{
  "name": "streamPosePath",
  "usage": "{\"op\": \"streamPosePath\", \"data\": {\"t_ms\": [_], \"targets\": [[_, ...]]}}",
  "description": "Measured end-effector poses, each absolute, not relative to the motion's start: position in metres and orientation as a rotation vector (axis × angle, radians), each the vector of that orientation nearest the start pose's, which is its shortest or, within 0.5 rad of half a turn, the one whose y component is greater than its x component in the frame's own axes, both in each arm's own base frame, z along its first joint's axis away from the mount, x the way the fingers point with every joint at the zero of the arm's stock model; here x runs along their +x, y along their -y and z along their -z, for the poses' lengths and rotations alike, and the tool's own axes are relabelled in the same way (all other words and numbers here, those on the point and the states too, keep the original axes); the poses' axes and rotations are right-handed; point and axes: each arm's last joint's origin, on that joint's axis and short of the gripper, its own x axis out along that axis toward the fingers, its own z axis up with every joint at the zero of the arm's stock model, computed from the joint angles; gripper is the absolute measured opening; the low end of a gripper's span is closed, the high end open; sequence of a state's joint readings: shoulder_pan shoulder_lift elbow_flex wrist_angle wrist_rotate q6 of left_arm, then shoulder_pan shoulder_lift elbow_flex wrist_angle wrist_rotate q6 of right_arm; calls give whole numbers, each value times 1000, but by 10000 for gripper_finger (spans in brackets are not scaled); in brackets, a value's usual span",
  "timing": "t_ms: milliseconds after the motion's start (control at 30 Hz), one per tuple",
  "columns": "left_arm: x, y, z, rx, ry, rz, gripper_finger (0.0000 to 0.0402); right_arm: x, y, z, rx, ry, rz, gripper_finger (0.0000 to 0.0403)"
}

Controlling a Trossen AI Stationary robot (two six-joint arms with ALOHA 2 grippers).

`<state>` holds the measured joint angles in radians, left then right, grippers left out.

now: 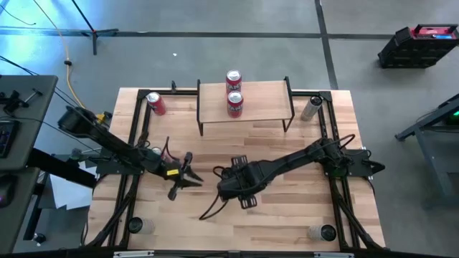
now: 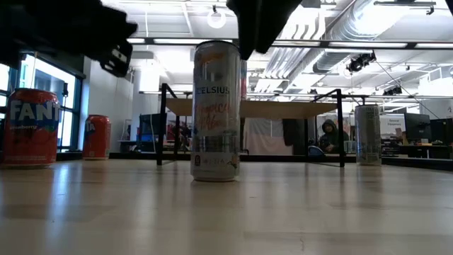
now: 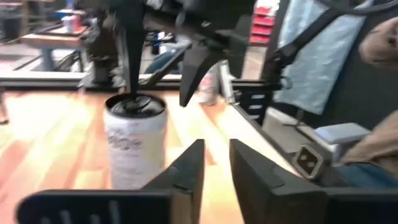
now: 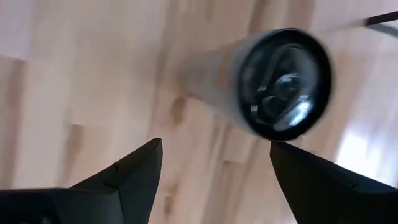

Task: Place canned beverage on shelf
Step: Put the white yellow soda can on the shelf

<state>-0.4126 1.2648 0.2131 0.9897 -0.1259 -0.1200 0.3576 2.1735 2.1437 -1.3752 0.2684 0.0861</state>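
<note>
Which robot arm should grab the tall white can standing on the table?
Probably the left. The right gripper hangs just above the white can with its fingers spread wide, looking down on its top. The left gripper sits off to the side, facing the can, its fingers nearly together but opening.

Left gripper (image 1: 192, 176) jaws narrow; right gripper (image 4: 214, 168) jaws wide.

A tall silver can (image 2: 216, 110) lettered CELSIUS stands upright at the centre of the low view, on the wooden surface (image 2: 226, 212). Behind it stands the shelf (image 1: 244, 104), a light plank on thin black legs, top centre from above, two red cans (image 1: 234, 104) upright on it.
</note>
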Motion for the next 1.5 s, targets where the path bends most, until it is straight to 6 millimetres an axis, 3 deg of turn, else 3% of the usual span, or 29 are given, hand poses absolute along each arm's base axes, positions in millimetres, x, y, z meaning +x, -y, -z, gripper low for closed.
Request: {"op": "streamPosePath", "data": {"t_ms": [133, 333, 533, 633, 833, 1167, 1500], "targets": [[196, 79, -162, -100, -93, 191, 135, 406, -142, -280, -405, -1337, 20, 284], [200, 74, -157, -101, -110, 63, 225, 387, -146, -285, -460, -1417, 149, 284], [227, 80, -165, -140, -103, 37, 301, 378, -160, -287, -393, -1406, 215, 281], [239, 85, -168, -67, -125, 38, 325, 371, -171, -290, -369, -1389, 209, 272], [247, 89, -178, -62, -121, 69, 337, 352, -194, -304, -326, -1330, 203, 258], [252, 74, -174, -119, -149, 8, 337, 333, -224, -306, -264, -1287, 225, 256], [262, 77, -165, -68, -183, 9, 337, 328, -230, -307, -286, -1245, 255, 256]]}}
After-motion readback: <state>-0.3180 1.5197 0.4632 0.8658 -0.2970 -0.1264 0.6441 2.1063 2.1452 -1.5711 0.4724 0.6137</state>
